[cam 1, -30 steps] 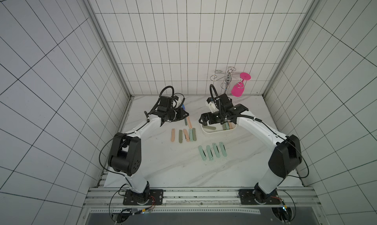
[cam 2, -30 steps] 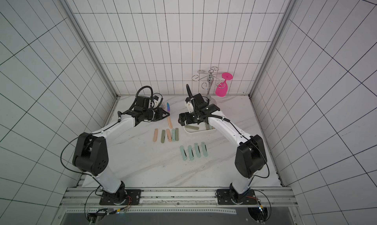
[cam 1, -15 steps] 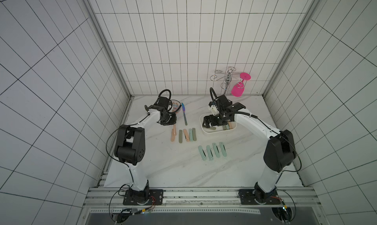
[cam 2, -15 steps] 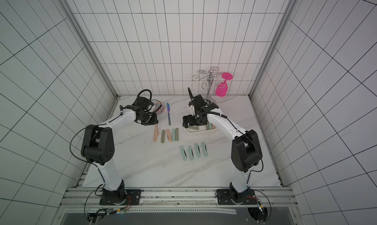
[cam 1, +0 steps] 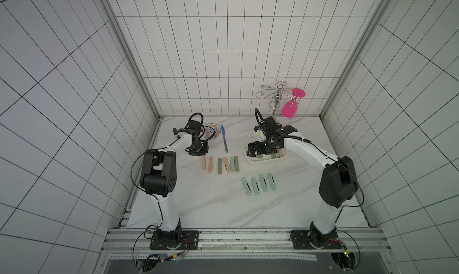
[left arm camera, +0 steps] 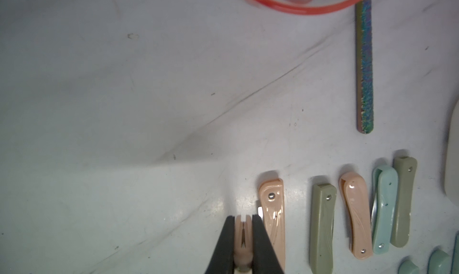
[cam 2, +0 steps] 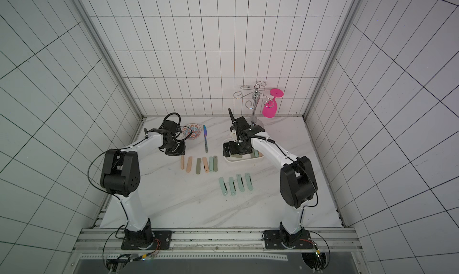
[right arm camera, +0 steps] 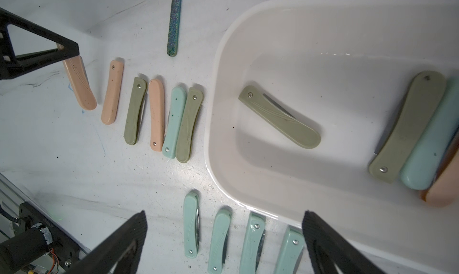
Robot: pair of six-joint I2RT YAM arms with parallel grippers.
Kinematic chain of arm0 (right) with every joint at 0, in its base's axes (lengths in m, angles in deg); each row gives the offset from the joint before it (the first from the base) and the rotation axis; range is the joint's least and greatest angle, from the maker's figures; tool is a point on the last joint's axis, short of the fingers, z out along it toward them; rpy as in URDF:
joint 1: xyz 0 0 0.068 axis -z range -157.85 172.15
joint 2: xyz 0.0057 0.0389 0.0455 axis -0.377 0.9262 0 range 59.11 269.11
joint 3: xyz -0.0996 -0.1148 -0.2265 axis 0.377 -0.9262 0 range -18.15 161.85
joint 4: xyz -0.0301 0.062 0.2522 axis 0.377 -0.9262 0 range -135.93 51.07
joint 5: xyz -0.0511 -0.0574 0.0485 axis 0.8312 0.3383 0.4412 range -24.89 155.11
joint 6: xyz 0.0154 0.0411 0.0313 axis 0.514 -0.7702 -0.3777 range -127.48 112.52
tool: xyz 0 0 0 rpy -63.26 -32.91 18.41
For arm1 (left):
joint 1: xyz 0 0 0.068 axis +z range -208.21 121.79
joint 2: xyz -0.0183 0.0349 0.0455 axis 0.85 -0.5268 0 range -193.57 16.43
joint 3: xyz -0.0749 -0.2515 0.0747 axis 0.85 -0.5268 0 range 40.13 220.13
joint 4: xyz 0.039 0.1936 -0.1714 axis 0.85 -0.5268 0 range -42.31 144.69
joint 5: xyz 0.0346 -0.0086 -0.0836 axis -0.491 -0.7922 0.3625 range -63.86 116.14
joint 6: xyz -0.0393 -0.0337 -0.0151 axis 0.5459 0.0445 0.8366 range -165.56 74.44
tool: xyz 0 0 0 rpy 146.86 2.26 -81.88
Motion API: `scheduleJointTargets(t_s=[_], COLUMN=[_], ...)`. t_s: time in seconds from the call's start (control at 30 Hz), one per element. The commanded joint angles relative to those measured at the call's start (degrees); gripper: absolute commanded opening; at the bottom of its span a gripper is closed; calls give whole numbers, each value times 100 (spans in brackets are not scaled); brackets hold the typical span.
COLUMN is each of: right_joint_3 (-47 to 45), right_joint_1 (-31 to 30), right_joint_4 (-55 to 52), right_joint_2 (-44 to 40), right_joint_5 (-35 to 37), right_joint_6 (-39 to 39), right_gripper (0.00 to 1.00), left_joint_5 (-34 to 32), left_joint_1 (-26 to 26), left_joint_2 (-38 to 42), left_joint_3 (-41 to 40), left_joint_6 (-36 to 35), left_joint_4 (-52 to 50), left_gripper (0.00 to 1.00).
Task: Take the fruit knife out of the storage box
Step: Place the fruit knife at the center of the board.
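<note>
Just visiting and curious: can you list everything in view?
Box: one, white, table's right.
Boxed knives: four; two green, one blue, one peach; in box.
Far-row knives: six; three peach, two green, one blue; left of box.
Near-row knives: four, mint, front.
Stick: one, iridescent, between bowl and box.
Bowl: one, red-blue patterned, back left.
Rack: one, silver, back right.
Glass: one, pink, hanging on rack.
Table: one, white marble.
Left end effector: black, shut on end peach knife.
Right end effector: black, open, above box.

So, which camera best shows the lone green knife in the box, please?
Right wrist view: the knife lies whole and close in the box. In both top views the right arm mostly hides it; the left wrist view misses it.
</note>
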Motion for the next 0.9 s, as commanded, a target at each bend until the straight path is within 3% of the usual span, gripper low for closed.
scheduleJointTargets(t_s=[0.0,0.5,0.7,0.87], right_joint_3=[254,318,300,318], right_joint_1=[34,43,52,61], right_joint_4=[-167,-167,-164,-168], right_joint_2=[142,272,269,280], right_joint_5=[43,-48,-65,-82], right_joint_6=[115,124,124,131], right_gripper=[98,98,98,98], left_joint_5=[-89,60,-111,-199], left_joint_1=[84,104,106,104], left_joint_2=[-202,-557,-524,-506], left_joint_3=[99,120,81,55], left_joint_6=[-218,-296,-230,-202], left_joint_4=[-19,103,128,161], left_gripper=[0,0,21,27])
